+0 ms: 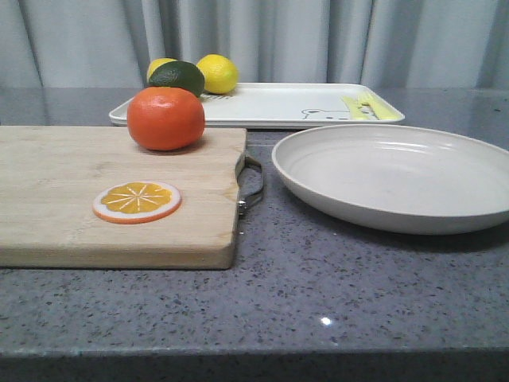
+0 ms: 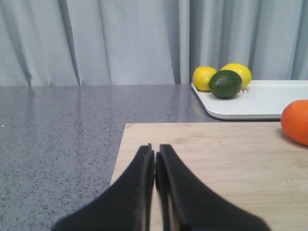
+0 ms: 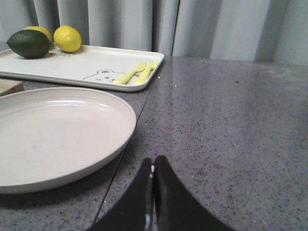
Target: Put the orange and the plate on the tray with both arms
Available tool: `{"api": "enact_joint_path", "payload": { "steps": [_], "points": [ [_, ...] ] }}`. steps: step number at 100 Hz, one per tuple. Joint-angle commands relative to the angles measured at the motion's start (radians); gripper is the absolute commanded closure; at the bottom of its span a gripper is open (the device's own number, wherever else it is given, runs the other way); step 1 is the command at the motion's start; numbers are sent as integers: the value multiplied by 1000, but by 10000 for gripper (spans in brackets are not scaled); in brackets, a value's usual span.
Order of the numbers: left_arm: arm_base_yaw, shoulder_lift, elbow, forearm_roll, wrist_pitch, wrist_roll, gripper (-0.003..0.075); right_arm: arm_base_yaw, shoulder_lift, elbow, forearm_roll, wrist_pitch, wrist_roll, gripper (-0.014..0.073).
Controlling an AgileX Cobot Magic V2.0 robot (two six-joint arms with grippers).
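Left gripper (image 2: 155, 150): jaws closed on nothing, low over the wooden cutting board (image 1: 64, 187) – orange (image 2: 296, 121) well apart, off to one side ahead.
Right gripper (image 3: 153, 166): jaws closed, empty, over bare bench (image 1: 334, 294) – plate (image 3: 53, 130) near, beside the tips, not touching.
Orange (image 1: 165, 118): one, at the board's far edge.
Plate (image 1: 398, 171): one, on the bench beside the board's metal handle (image 1: 253, 187).
Tray (image 1: 262, 103): one, along the bench's far edge.
On tray: two lemons (image 1: 217, 73), one avocado (image 1: 178, 76) at its left end.
Orange slice (image 1: 137, 201): one, mid-board.
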Motion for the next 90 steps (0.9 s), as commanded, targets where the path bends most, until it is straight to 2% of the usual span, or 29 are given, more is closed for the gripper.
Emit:
{"api": "enact_joint_path", "payload": {
  "steps": [1,6,25,63,90],
  "points": [
    [-8,-33,4,-11,-110,-7,719,-1,-16,-25,-16,-114,-7,667],
    [-8,-33,2,-17,-117,-8,742,-1,-16,-25,-16,-135,-7,667],
    [-8,-31,-60,-58,-114,-8,741,-1,-15,-42,-16,-167,-6,662],
    [-8,109,-225,-58,-44,-8,741,-1,79,-234,51,108,-6,658],
    [-8,252,-309,-58,-48,-8,741,-1,277,-361,51,137,-6,658]
  ]
}}
